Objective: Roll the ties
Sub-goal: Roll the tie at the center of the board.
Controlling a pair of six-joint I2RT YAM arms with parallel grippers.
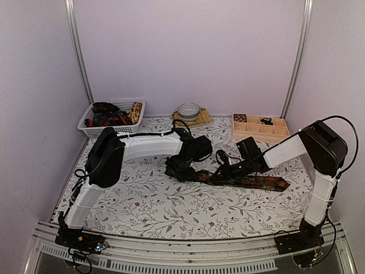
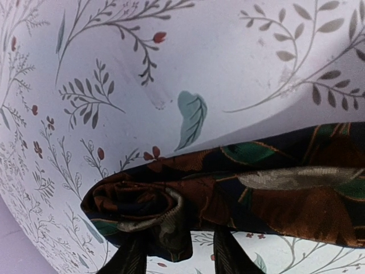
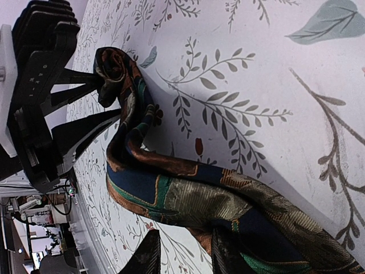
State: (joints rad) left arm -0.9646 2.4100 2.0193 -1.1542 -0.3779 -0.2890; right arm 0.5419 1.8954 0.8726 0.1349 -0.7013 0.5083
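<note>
Rolling is barely begun: one end of the tie (image 1: 251,181) is wound into a small coil (image 2: 142,205), and the rest lies flat across the middle of the table toward its pointed tip.

The left gripper (image 1: 175,169) straddles the coil with its jaws parted, a gap showing beside the fabric, so it looks released. The right gripper (image 1: 223,166) sits on the flat stretch; whether it pinches the cloth I cannot tell. The next move probably calls for re-gripping the coil and turning it along the strip while the strip is kept taut. A floral tablecloth (image 1: 148,200) covers the table, with a white basket (image 1: 94,130), a bowl (image 1: 188,109) and a wooden tray (image 1: 256,132) below plain white walls (image 1: 188,51).
</note>
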